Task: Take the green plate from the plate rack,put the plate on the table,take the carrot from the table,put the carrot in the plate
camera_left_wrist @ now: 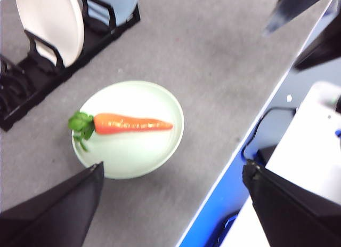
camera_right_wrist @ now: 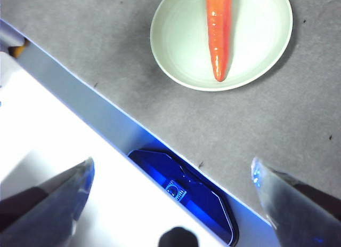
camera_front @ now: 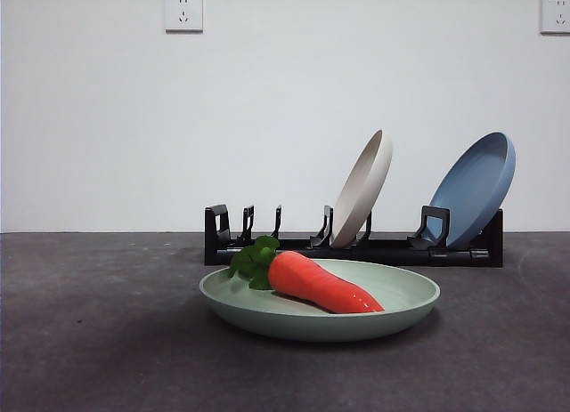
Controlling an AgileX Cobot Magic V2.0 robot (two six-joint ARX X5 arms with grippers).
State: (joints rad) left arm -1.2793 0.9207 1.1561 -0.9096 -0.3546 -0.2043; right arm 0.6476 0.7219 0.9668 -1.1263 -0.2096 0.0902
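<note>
Now both pincers (camera_left_wrist: pixel 173 204) (camera_right_wrist: pixel 173 196) gape apart above table edge, carrot (camera_front: pixel 322 284) in green plate (camera_front: pixel 392 310).

A plain white wall (camera_front: pixel 285 118) fills the far side of the scene. Two white power sockets sit high on it, one left of centre (camera_front: pixel 183 12) and one at the right edge (camera_front: pixel 555 14). Light is even and soft.
</note>
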